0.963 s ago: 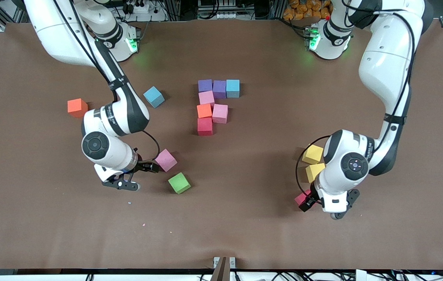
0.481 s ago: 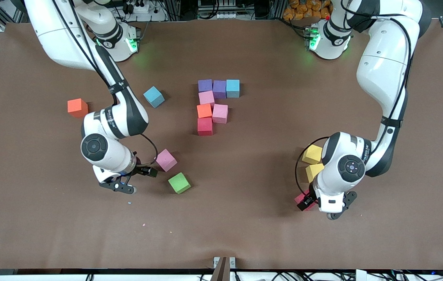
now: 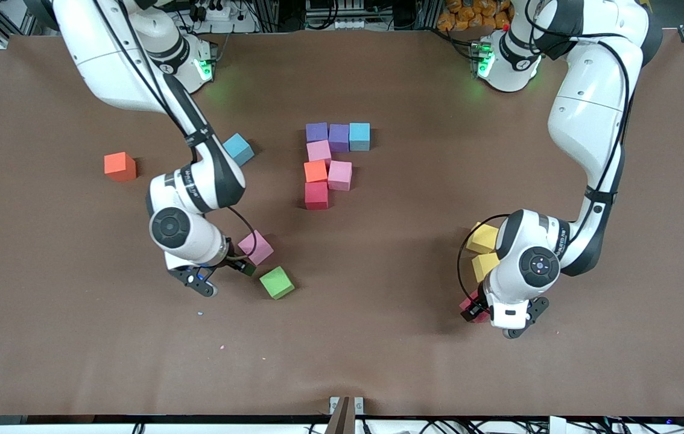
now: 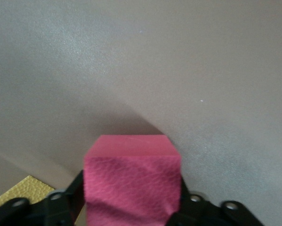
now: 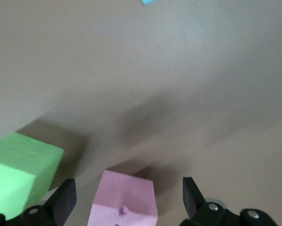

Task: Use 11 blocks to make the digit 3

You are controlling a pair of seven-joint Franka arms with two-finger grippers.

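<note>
Seven blocks sit touching mid-table: two purple (image 3: 316,132) and a light blue (image 3: 359,136) in a row, with pink (image 3: 318,150), orange (image 3: 315,171), pink (image 3: 339,175) and red (image 3: 316,195) nearer the camera. My left gripper (image 3: 476,308) (image 4: 131,200) is low on the table, closing around a red block (image 3: 468,303) (image 4: 131,181), not yet gripping it. Two yellow blocks (image 3: 482,238) (image 3: 485,265) lie beside it, partly under the wrist. My right gripper (image 3: 245,259) (image 5: 126,197) is open and hovers above a loose pink block (image 3: 256,247) (image 5: 124,200).
A green cube (image 3: 276,282) (image 5: 18,169) lies just beside the pink block, nearer the camera. A blue cube (image 3: 238,149) and an orange-red cube (image 3: 120,166) lie toward the right arm's end. A yellow block's corner (image 4: 20,190) shows next to the left fingers.
The left fingers have started to close around the red block. The right arm has shifted toward the table's middle, bringing its open fingers above the pink block.
</note>
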